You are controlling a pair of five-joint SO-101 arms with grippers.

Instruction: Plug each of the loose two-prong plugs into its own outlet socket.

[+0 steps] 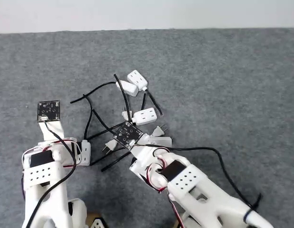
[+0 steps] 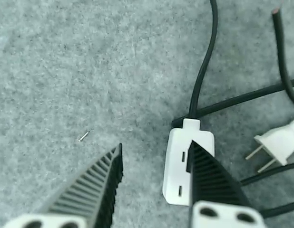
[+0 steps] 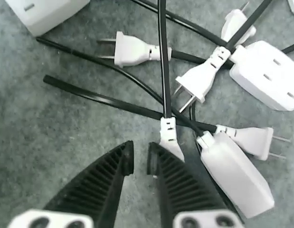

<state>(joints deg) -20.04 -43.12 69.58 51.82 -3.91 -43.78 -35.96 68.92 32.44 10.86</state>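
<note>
Several white two-prong plugs and outlet sockets on black cords lie tangled on the grey carpet (image 1: 223,80). My left gripper (image 2: 154,159) is open just above the carpet; one finger (image 2: 209,178) overlaps a white outlet (image 2: 180,166) lying flat, which shows in the high view beside that arm (image 1: 84,153). A loose plug (image 2: 280,145) lies farther off. My right gripper (image 3: 140,156) has its fingers a narrow gap apart with nothing between them. Just past one fingertip lies a small plug (image 3: 170,137). Other plugs (image 3: 132,49) (image 3: 199,80) (image 3: 251,140) and outlets (image 3: 268,73) (image 3: 235,173) surround it.
More outlets lie at the far side of the tangle (image 1: 137,78) (image 1: 128,88) (image 1: 146,116). Black cords (image 1: 90,118) cross between the two arms. A tiny metal sliver (image 2: 83,137) rests on the carpet. Open carpet stretches to the left, right and far side.
</note>
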